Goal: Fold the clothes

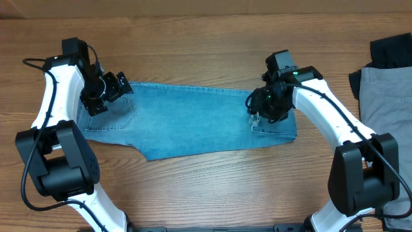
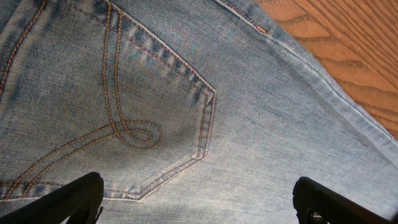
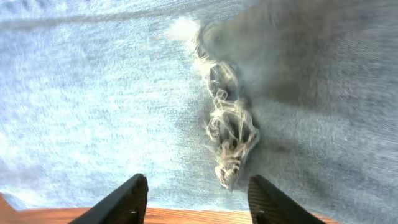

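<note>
The light blue denim jeans [image 1: 193, 122] lie folded lengthwise across the middle of the table. My left gripper [image 1: 103, 96] hovers open over the waist end, above a stitched back pocket [image 2: 124, 118]. My right gripper [image 1: 264, 109] hovers open over the leg end, above a frayed hem [image 3: 230, 137] near the denim's edge. Both grippers are empty. The grey trousers [image 1: 386, 96] and a black garment [image 1: 389, 51] lie at the far right.
The wooden table [image 1: 206, 187] shows around the jeans, with its bare surface visible at the edge of the denim in the left wrist view [image 2: 348, 50] and the right wrist view [image 3: 186, 218].
</note>
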`<state>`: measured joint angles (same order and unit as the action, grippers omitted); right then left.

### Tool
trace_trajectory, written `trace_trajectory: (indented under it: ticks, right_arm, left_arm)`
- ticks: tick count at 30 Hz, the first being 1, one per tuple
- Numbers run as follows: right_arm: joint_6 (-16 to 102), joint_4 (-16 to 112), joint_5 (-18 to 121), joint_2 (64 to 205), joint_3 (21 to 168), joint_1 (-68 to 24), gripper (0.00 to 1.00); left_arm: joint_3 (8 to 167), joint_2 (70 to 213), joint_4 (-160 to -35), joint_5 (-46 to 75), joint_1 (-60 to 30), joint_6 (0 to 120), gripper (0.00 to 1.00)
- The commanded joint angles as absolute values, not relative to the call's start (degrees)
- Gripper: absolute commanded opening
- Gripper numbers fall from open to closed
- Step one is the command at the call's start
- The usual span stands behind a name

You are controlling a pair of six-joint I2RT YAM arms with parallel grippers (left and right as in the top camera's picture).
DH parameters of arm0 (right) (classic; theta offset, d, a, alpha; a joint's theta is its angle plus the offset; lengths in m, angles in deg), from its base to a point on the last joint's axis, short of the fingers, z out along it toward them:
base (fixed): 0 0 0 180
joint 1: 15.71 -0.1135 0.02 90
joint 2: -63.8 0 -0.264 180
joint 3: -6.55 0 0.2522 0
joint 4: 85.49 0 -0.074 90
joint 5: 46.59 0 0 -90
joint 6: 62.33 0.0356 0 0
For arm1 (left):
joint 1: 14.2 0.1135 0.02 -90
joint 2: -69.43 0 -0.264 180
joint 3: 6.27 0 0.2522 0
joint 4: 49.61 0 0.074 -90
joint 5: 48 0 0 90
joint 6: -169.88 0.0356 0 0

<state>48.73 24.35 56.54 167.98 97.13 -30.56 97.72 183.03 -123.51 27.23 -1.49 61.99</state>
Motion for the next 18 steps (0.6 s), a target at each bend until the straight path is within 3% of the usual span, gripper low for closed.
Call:
trace_trajectory:
  ticks: [1,7,11,13,18]
  right_arm:
    - [48.8,24.2,56.3,167.0,97.8,-30.0,0.55]
    - [45.5,16.3,52.1,166.2,106.6,-21.9,0.47]
    - [38.4,17.4,55.6,166.8,105.6,-17.1,0.24]
    - [34.5,17.5,59.8,167.5,104.6,-14.9,0.18]
    - [23.5,23.9,80.9,170.7,98.9,-9.5,0.16]
  left_arm:
    - [97.2,183.5,-123.4,27.6,-1.9,61.9,1.0]
    - [97.2,183.5,-123.5,28.2,-1.9,61.9,1.0]
    - [97.2,183.5,-123.5,28.9,-1.9,61.8,1.0]
    - [97.2,183.5,-123.5,28.9,-1.9,61.8,1.0]
    - [97.2,183.5,-123.6,28.9,-1.9,61.8,1.0]
